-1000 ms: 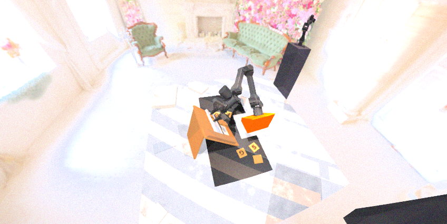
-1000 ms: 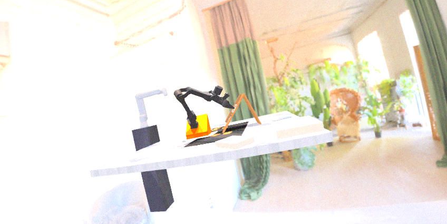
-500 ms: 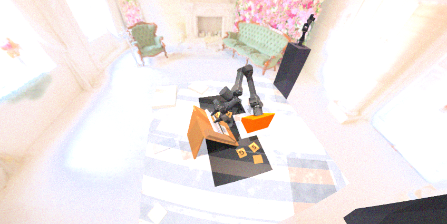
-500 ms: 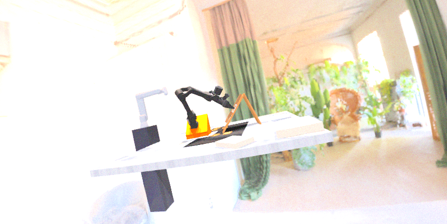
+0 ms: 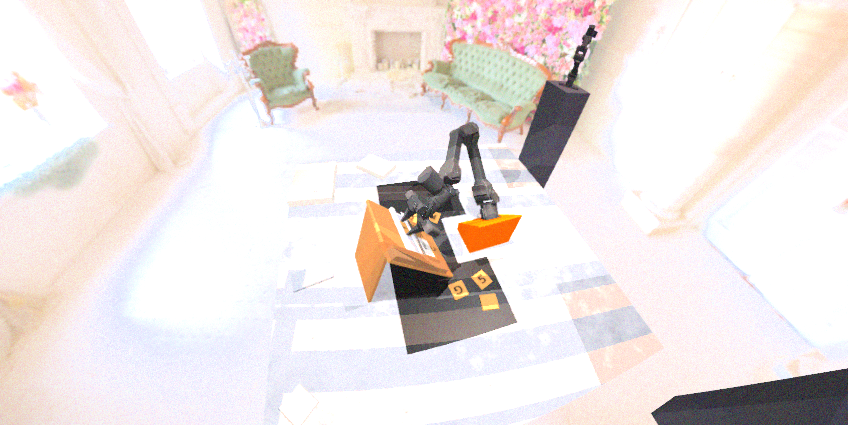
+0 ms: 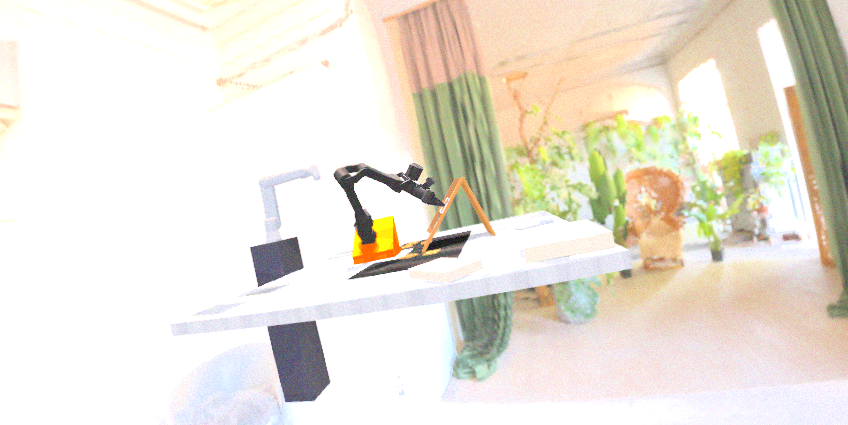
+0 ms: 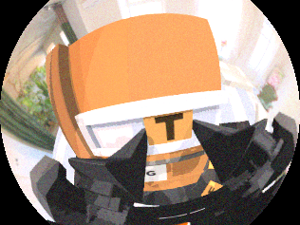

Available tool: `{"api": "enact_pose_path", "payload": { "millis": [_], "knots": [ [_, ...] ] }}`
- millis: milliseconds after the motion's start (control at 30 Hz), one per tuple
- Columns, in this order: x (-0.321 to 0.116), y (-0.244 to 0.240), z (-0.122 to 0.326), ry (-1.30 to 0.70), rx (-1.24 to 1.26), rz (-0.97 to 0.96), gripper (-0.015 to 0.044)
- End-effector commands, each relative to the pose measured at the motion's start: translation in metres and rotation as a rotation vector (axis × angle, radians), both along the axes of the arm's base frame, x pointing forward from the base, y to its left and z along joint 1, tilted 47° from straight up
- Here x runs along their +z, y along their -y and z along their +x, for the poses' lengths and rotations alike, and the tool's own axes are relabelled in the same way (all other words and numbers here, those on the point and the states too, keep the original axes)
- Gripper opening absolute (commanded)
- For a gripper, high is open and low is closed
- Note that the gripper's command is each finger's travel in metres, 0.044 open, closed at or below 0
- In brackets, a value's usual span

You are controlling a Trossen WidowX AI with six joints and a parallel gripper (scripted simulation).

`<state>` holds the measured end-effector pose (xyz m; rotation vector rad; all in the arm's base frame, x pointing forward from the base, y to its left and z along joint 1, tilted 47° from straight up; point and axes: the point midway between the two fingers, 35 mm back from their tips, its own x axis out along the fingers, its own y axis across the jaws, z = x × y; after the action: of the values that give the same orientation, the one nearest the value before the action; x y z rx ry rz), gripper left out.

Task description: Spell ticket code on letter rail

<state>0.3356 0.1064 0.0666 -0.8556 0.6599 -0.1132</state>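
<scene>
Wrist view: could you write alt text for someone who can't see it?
A black two-fingered tool grips a yellow-orange tile marked T at the white-edged rail of an orange board. Below the rail, a white label shows a G.

The T tile (image 7: 168, 127) sits upright at the white letter rail (image 7: 97, 152) on my tilted orange board (image 5: 372, 249) (image 6: 449, 202) (image 7: 147, 61). Tiles G (image 5: 458, 289) and 5 (image 5: 481, 279) lie flat.
</scene>
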Motion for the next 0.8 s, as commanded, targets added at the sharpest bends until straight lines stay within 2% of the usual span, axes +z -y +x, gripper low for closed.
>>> {"api": "enact_pose_path", "payload": {
  "millis": [0, 767],
  "knots": [
    [-0.001, -0.003, 0.000, 0.006, -0.002, 0.004, 0.0000],
    [-0.012, -0.013, -0.002, 0.006, -0.002, 0.005, 0.0000]
  ]
}}
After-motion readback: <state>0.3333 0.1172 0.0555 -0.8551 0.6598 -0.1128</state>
